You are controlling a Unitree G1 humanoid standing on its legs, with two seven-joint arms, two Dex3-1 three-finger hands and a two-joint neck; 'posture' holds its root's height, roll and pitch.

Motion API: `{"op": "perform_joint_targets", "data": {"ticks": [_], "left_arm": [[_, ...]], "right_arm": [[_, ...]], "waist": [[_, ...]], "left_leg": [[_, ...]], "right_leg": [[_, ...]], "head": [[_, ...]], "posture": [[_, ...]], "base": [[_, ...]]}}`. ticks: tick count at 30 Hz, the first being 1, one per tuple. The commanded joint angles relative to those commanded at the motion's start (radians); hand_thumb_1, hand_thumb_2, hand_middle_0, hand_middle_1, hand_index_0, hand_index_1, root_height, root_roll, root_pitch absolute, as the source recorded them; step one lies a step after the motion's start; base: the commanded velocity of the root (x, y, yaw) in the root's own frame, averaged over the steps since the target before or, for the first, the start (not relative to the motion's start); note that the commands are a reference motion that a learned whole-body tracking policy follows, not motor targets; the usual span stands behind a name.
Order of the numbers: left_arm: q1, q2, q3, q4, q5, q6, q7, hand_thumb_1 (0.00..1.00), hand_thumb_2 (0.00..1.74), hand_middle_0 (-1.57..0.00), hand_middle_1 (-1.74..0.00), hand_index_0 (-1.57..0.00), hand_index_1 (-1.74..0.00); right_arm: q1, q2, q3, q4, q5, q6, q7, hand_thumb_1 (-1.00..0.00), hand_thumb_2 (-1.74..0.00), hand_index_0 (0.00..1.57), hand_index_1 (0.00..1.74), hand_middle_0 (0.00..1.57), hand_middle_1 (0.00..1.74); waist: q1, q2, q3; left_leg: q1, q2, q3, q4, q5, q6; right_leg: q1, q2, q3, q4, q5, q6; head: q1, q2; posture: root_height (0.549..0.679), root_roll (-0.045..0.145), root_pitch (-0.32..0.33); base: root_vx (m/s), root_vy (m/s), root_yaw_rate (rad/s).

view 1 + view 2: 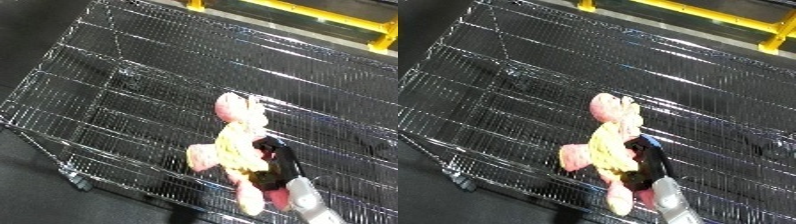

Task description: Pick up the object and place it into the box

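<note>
A pink and yellow plush toy (233, 145) hangs over the inside of a large wire-mesh bin (133, 90). My right hand (277, 167) comes up from the lower right edge, its black fingers curled round the toy's body. The toy's pink head points up and away from me, and one pink limb (202, 156) sticks out to the left. The hand's white forearm (311, 202) shows below it. My left hand is in no view.
The bin's near rim (62, 150) runs along the lower left, with dark floor (35, 200) beyond it. A yellow metal frame (311, 15) crosses the top right behind the bin.
</note>
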Motion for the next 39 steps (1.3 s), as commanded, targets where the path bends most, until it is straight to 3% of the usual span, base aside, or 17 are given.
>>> {"op": "perform_joint_targets", "data": {"ticks": [10,16,28,33,39], "left_arm": [[0.002,-0.004,-0.001,0.000,-0.011,-0.002,0.002,1.00,1.74,-1.57,-1.74,-1.57,-1.74],[-0.002,-0.008,0.008,0.021,-0.027,0.003,-0.005,1.00,1.74,-1.57,-1.74,-1.57,-1.74],[-0.006,-0.020,0.023,0.053,-0.018,0.011,-0.019,1.00,1.74,-1.57,-1.74,-1.57,-1.74],[-0.010,-0.031,0.032,0.063,-0.005,0.020,-0.025,1.00,1.74,-1.57,-1.74,-1.57,-1.74],[-0.018,-0.051,0.044,0.074,-0.003,0.033,-0.027,1.00,1.74,-1.57,-1.74,-1.57,-1.74]], "right_arm": [[-0.016,-0.013,-0.005,-0.004,0.008,-0.003,-0.015,-1.00,-1.74,1.57,1.74,1.57,1.74],[0.019,-0.040,-0.030,-0.076,0.037,-0.009,-0.028,-1.00,-1.74,1.57,1.74,1.57,1.74],[0.247,-0.139,-0.197,-0.449,0.036,-0.074,-0.089,-1.00,-1.74,1.57,1.74,1.57,1.74],[0.399,-0.168,-0.326,-0.652,0.020,-0.100,-0.109,-1.00,-1.74,1.57,1.74,1.57,1.74],[0.551,-0.180,-0.482,-0.832,0.022,-0.117,-0.122,-1.00,-1.74,1.57,1.74,1.57,1.74]], "waist": [[-0.009,-0.005,0.000],[-0.017,-0.009,0.000],[-0.080,-0.014,0.000],[-0.125,-0.016,0.000],[-0.177,-0.012,0.000]], "left_leg": [[0.012,0.004,0.004,-0.015,0.003,-0.0040],[0.038,0.006,0.011,-0.029,0.002,-0.0072],[0.094,0.011,0.030,-0.049,0.003,-0.0044],[0.107,0.013,0.039,-0.038,0.000,-0.0031],[0.145,0.018,0.056,-0.041,-0.002,-0.0006]], "right_leg": [[0.007,0.0036,0.002,-0.008,-0.005,-0.0025],[0.024,0.0018,0.003,-0.014,-0.008,0.0015],[0.056,-0.0051,0.018,-0.017,-0.013,0.0062],[0.055,-0.0047,0.033,0.001,-0.013,0.0052],[0.082,-0.0050,0.043,0.000,-0.016,0.0040]], "head": [[0.007,-0.009],[0.036,-0.010],[0.088,0.012],[0.103,-0.010],[0.236,-0.049]], "posture": [[0.610,0.005,-0.088],[0.612,0.008,-0.096],[0.613,0.020,-0.127],[0.609,0.028,-0.150],[0.609,0.035,-0.180]], "base": [[0.000,-0.002,-0.019],[0.001,-0.017,-0.019],[-0.003,-0.014,-0.047],[0.002,-0.016,-0.080],[0.001,-0.031,-0.070]]}}
